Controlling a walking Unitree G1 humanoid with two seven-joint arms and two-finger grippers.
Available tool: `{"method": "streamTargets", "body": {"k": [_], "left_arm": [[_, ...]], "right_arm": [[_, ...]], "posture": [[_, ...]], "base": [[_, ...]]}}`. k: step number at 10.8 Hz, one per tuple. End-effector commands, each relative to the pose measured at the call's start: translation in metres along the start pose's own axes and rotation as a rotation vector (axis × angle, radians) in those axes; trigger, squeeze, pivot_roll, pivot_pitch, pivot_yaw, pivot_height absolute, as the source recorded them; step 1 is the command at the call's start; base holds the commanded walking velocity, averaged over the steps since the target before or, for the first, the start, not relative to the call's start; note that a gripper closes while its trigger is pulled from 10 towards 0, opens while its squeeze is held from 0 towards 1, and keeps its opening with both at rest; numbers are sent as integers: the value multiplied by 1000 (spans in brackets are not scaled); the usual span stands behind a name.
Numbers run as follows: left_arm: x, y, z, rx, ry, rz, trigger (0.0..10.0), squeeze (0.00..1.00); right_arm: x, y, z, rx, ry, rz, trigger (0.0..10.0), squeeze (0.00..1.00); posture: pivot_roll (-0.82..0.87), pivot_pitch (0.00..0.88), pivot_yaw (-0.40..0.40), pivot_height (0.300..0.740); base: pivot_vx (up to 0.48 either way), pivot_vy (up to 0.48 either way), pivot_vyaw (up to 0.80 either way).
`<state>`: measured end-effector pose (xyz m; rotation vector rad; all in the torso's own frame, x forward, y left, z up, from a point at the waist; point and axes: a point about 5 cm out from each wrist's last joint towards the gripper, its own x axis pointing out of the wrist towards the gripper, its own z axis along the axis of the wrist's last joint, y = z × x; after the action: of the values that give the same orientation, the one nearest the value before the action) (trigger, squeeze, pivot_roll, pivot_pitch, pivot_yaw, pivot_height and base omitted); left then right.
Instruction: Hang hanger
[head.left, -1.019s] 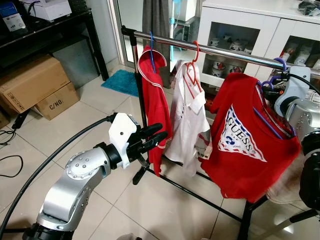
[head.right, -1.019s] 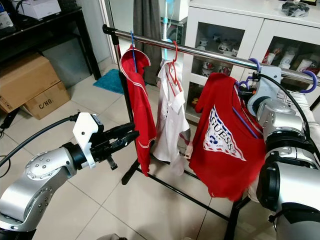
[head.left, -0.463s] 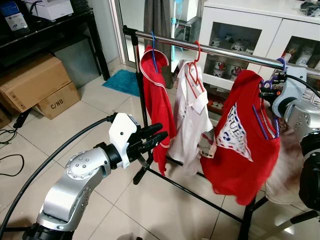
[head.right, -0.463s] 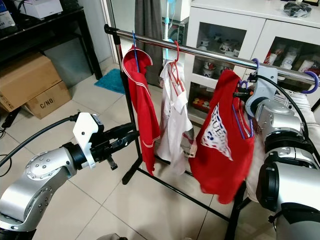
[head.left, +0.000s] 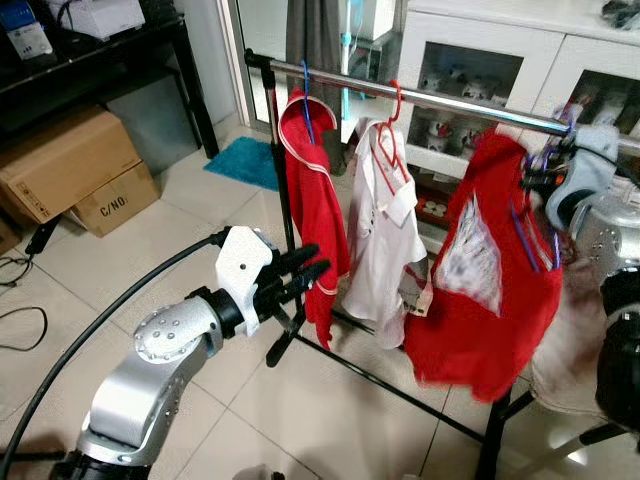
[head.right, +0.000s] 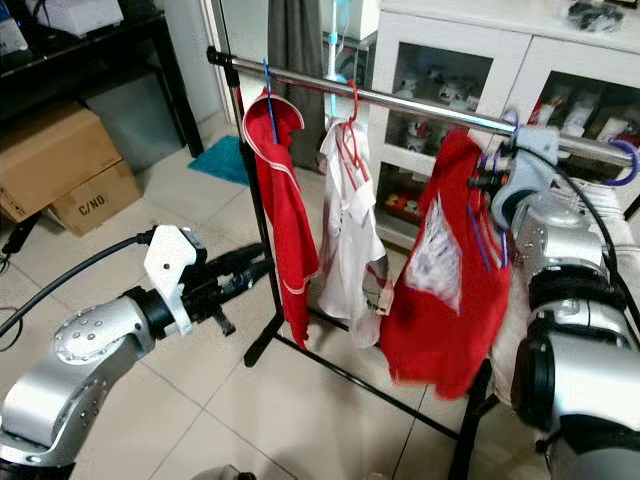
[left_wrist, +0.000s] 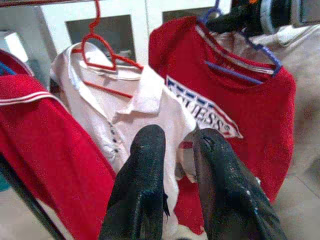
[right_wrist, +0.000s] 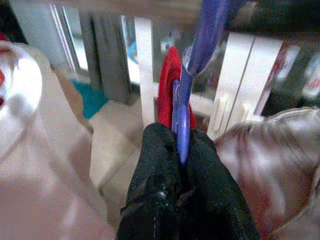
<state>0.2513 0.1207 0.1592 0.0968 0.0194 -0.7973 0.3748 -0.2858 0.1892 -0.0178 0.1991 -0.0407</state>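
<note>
The two head eyes are looking forward and down from above the arms onto the clothes rail (head.left: 430, 98), sharing nearly the whole scene. The left wrist camera is facing along its fingers (left_wrist: 145, 200) toward the hanging shirts, fairly near. The right wrist camera is sitting very close to the purple hanger (right_wrist: 187, 95).

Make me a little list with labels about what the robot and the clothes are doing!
Right gripper: shut on the purple hanger, up by the rail
Purple hanger carries: red Guess T-shirt
Left gripper: open, holding nothing, near the red polo shirt
Other clothes on rail: red polo shirt on a blue hanger; white polo shirt on a red hanger
Floor: cardboard boxes, teal mat
</note>
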Motion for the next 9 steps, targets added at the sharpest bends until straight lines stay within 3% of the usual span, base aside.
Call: {"method": "streamTargets", "body": {"k": [1,2,4,7,9], "left_arm": [[-3,9,-2,11,20,92,10000,0],[-4,10,-2,12,11,137,10000,0],[-8,9,-4,-2,7,192,10000,0],[-14,8,-19,-40,38,279,10000,0],[-16,8,-22,-45,46,300,10000,0]], "right_arm": [[-6,6,17,26,-105,21,0,0],[-18,16,11,46,-119,56,0,0],[-40,36,-16,21,-49,130,0,0],[-81,63,-59,48,27,147,0,0],[-95,76,-78,59,67,141,0,0]], "posture": [[-87,24,45,740],[-86,40,52,740],[-93,54,66,740],[-114,43,60,740],[-109,46,51,740]], "base": [[0,0,0],[0,0,0],[0,0,0],[0,0,0],[0,0,0]]}}
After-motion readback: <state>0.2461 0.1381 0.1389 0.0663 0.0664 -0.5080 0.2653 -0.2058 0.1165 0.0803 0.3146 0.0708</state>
